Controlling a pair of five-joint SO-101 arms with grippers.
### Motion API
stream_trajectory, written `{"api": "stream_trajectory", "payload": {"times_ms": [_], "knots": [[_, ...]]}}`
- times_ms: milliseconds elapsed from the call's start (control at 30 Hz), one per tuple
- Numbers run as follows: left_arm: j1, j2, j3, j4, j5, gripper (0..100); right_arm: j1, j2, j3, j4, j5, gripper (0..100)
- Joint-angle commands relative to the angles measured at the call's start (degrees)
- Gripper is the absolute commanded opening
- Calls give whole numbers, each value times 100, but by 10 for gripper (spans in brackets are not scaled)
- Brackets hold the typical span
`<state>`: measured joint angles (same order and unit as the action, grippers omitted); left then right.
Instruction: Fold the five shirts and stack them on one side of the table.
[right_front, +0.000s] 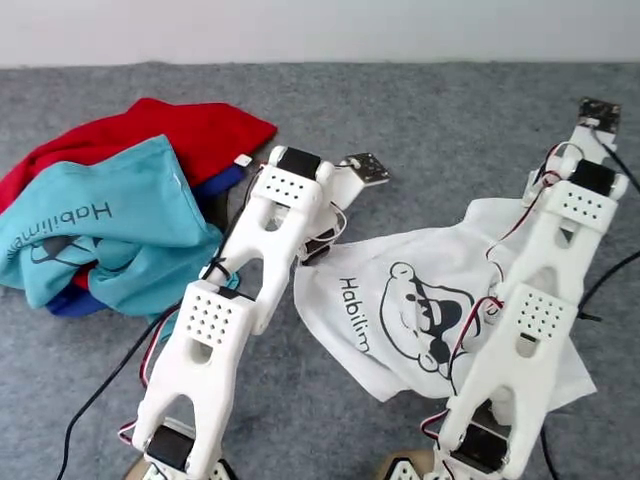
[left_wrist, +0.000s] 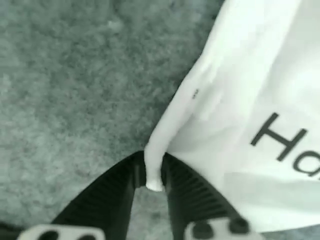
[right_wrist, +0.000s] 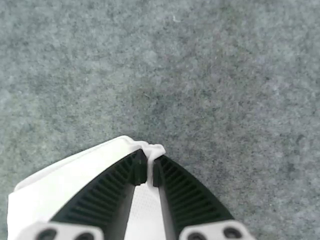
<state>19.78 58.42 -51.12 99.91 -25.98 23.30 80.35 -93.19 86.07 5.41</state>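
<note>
My white plastic left arm (right_front: 230, 310) stretches to the white printed shirt's (right_front: 400, 255) left edge, where the black ribbed left gripper (left_wrist: 152, 172) pinches a fold. My white right arm (right_front: 540, 310) lies over that shirt, and the right gripper (right_wrist: 149, 167) clamps its far corner.

The table (right_front: 430, 120) has a grey, felt-like top. A white shirt (right_front: 380, 290) with a bear print lies spread on its right half. On the left sits a heap: a teal shirt (right_front: 110, 230) over a red shirt (right_front: 190, 130) and a blue shirt (right_front: 68, 302).
</note>
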Motion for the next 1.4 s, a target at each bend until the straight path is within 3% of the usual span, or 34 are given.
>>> {"api": "stream_trajectory", "payload": {"times_ms": [0, 233, 400, 667, 967, 1133, 1367], "knots": [[9, -158, -242, 44, 255, 13, 13, -57, -193, -66, 35, 8], [-62, -1011, -1165, 26, 1037, 12, -171, -910, -316, 382, 44, 8], [-132, -1609, -2123, 18, 2356, 12, -532, -2299, -325, 892, 149, 8], [-141, -2690, -3284, 53, 2523, 12, -171, -5349, -316, 505, 149, 8], [167, -5644, -2097, 62, 2207, 12, 1130, -8541, -105, -734, 132, 8], [633, -7349, -716, 44, 2215, 12, 1868, -9982, 1371, -1648, 149, 8], [651, -8290, 22, 44, 2224, 12, 1912, -11327, 3851, -2765, 158, 8]]}}
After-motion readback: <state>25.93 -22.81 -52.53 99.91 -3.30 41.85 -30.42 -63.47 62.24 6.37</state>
